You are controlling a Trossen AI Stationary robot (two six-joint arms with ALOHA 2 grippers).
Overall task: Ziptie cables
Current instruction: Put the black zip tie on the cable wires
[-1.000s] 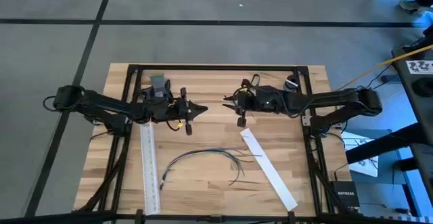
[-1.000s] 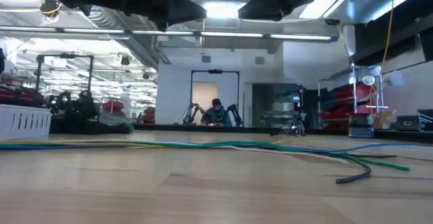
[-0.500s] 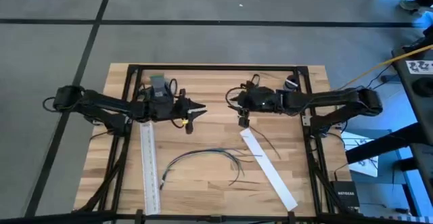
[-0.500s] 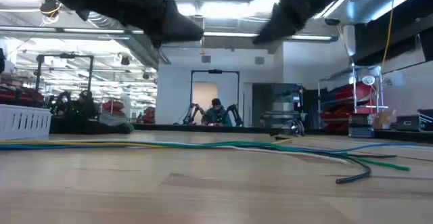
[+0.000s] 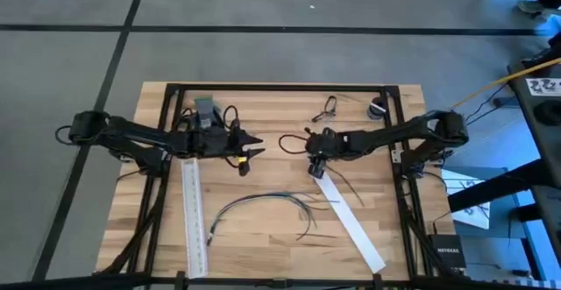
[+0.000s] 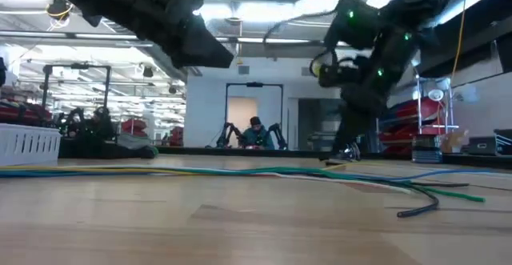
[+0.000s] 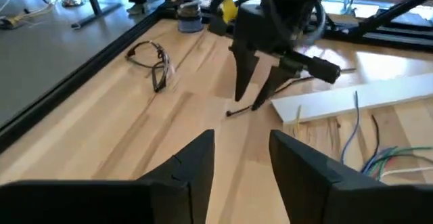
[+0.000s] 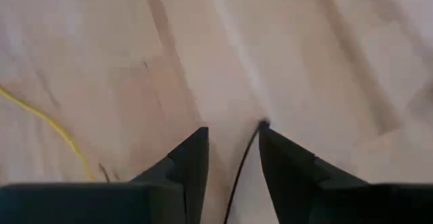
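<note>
My right gripper (image 5: 315, 169) points down, fingers parted around a thin black strand (image 8: 242, 166) at the white strip's (image 5: 349, 219) end, nothing clamped. Left gripper (image 5: 252, 147) hovers open, empty. Cables (image 5: 263, 201) lie on the table (image 5: 280, 106), nearer its front.

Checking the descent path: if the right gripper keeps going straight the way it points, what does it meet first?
Probably the thin black strand between the right gripper fingers, then the wooden table; it points steeply down beside the white strip. Height is unclear.
</note>
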